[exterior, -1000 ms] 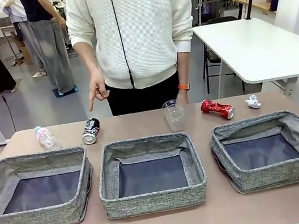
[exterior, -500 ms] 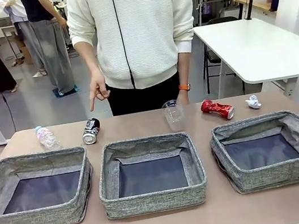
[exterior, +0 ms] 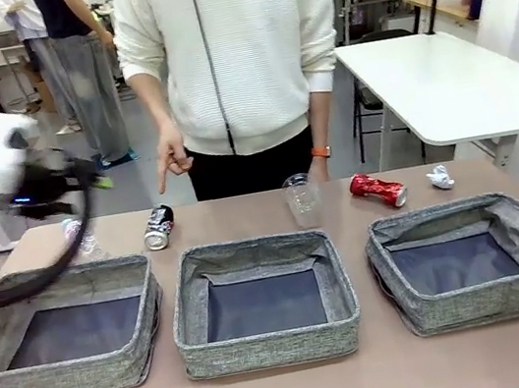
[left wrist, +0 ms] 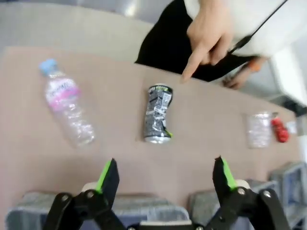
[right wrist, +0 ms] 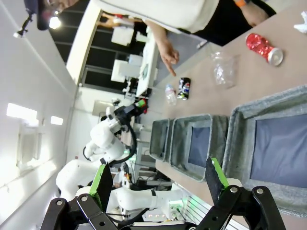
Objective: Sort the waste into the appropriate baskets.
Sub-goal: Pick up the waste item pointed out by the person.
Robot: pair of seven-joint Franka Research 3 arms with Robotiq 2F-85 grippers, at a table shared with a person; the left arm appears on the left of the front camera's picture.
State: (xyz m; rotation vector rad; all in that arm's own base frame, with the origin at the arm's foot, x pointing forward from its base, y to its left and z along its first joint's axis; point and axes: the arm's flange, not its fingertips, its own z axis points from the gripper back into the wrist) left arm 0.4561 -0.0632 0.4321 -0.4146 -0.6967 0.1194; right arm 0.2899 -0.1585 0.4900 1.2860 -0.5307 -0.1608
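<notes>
My left end effector [left wrist: 165, 167] hangs above the table [left wrist: 201, 129], fingers spread wide and empty, facing the dark printed drink can [left wrist: 158, 114]. The can lies on its side near the clear plastic bottle [left wrist: 67, 109]. The person's hand [left wrist: 211, 33] points a finger down toward that can. My right end effector [right wrist: 157, 168] is likewise wide apart, holding nothing. The clear plastic cup [exterior: 301, 199], crushed red can [exterior: 376, 188] and crumpled white paper ball [exterior: 439, 176] sit on the table beyond the three grey woven baskets [exterior: 270, 347].
</notes>
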